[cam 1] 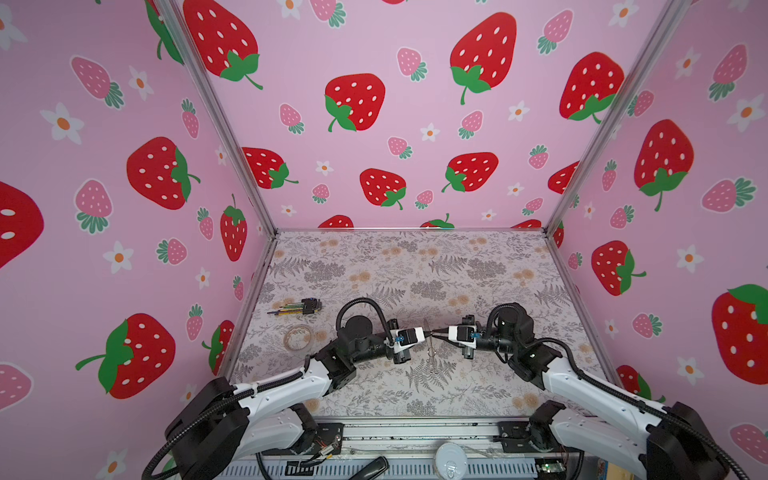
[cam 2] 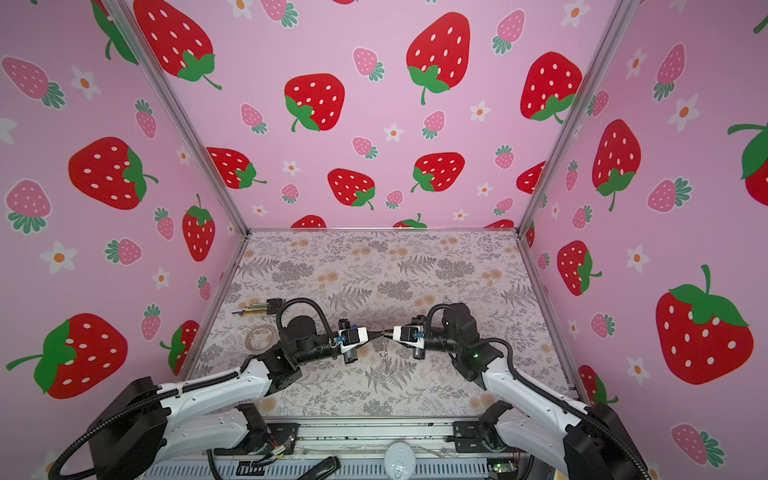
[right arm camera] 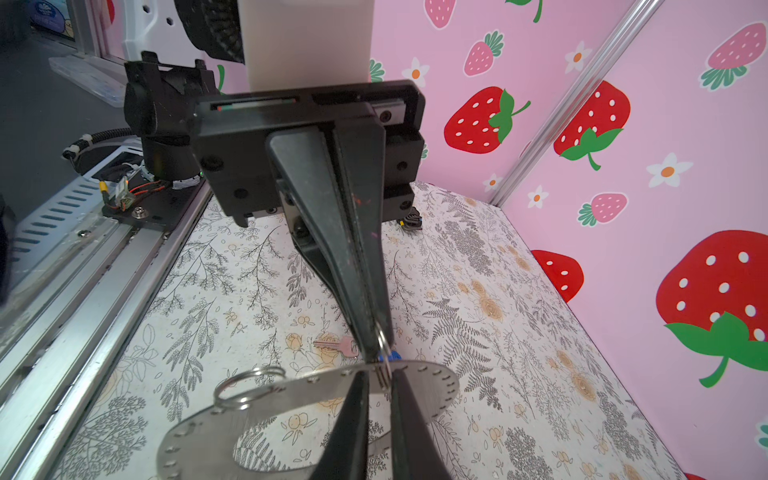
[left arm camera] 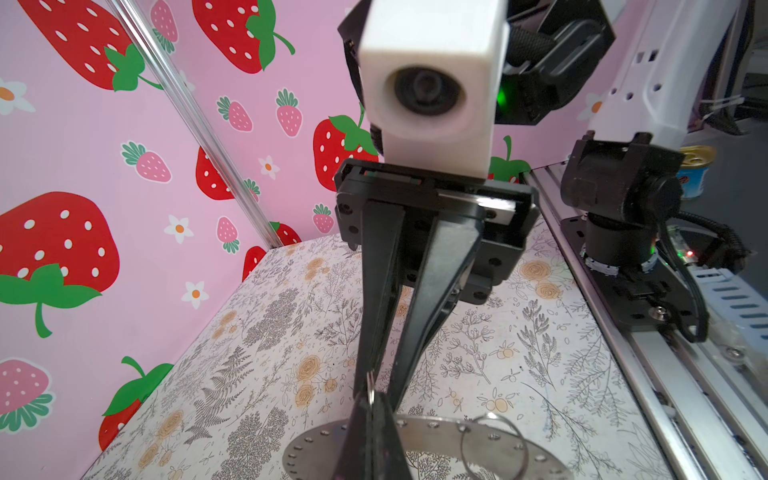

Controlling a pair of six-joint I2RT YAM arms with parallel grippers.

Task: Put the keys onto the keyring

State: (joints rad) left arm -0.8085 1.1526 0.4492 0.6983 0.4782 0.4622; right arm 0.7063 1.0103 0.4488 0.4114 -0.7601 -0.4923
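Big grey keyring (right arm camera: 291, 392) held over the worktop's (right arm camera: 498, 332) middle, left claw (right arm camera: 373, 345) from 9 o'clock shut tight on its edge, right claw (right arm camera: 379, 376) from 3 o'clock, tips hugging a small wire loop (right arm camera: 384, 362), pinching or not I cannot tell, blue key (right arm camera: 393, 356) peeking just behind.

No text or label can be read.

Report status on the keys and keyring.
Left gripper shut on a small wire ring threaded in the keyring, held off the table. Right gripper at the same ring, grip unclear. Blue key half hidden behind. Tool bundle, tape roll well aside.
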